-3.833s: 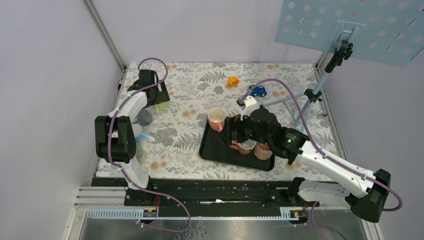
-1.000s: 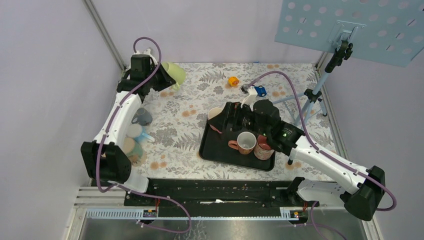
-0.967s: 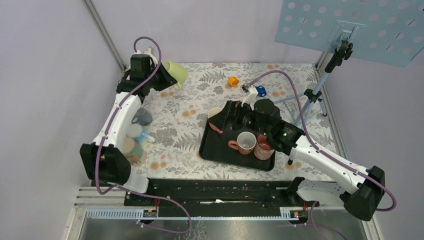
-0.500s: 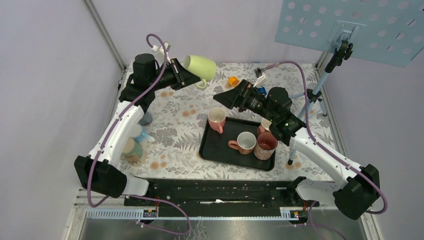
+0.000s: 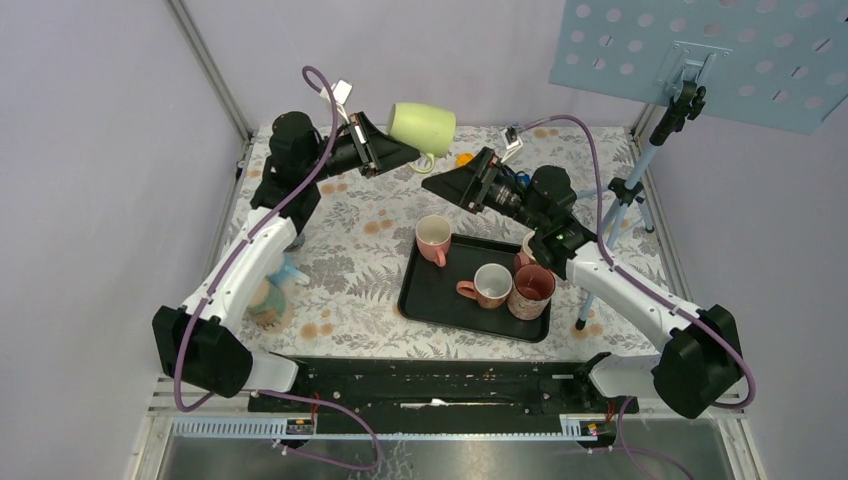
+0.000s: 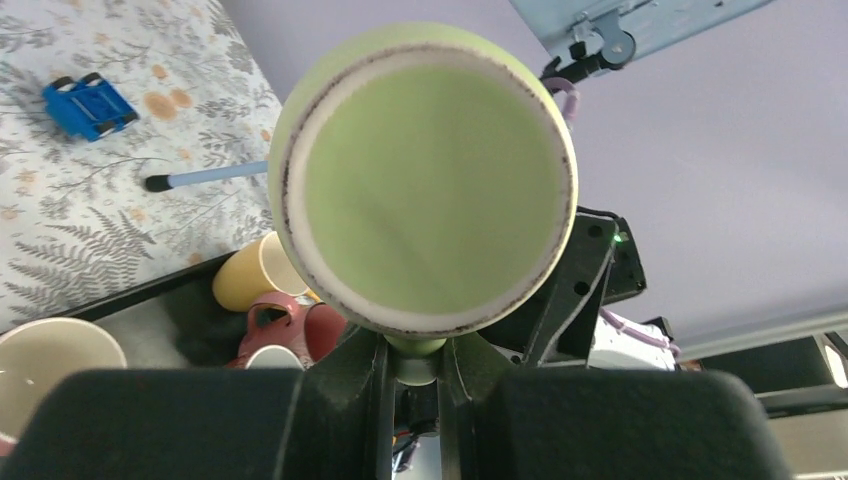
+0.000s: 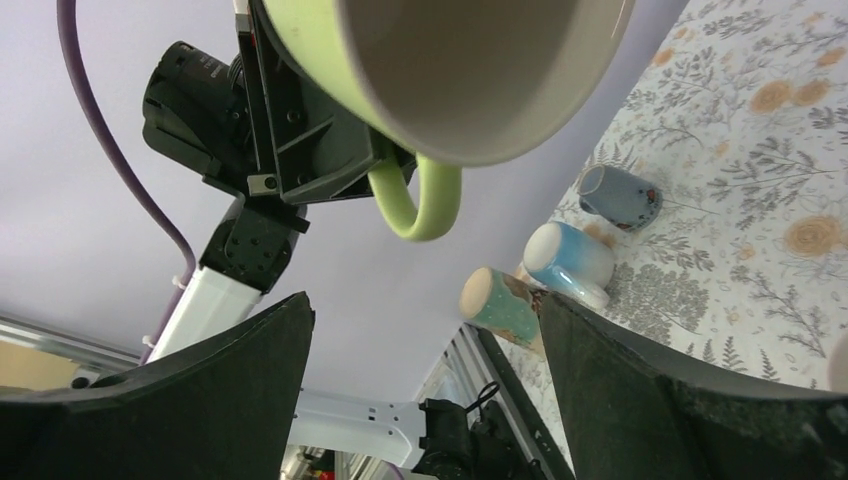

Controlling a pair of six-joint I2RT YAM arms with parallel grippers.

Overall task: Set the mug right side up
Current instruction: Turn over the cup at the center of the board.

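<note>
Lying on its side in the air above the far end of the table (image 5: 385, 215), the green mug (image 5: 422, 125) was held at its handle by the narrowed left gripper (image 5: 405, 156); the right gripper (image 5: 438, 186) was spread wide, facing its mouth.

table (image 5: 370, 230): fern-and-flower print cloth cover
centre-right: black tray (image 5: 440, 295)
tray far-left corner: pink mug (image 5: 433, 240), upright, on the tray
left edge: grey mug (image 7: 620, 196), light blue mug (image 7: 570, 262), teal patterned mug (image 7: 503, 300), close together
far side: orange toy (image 5: 464, 158), blue toy car (image 6: 90, 105)
right edge: tripod stand (image 5: 628, 187)
</note>
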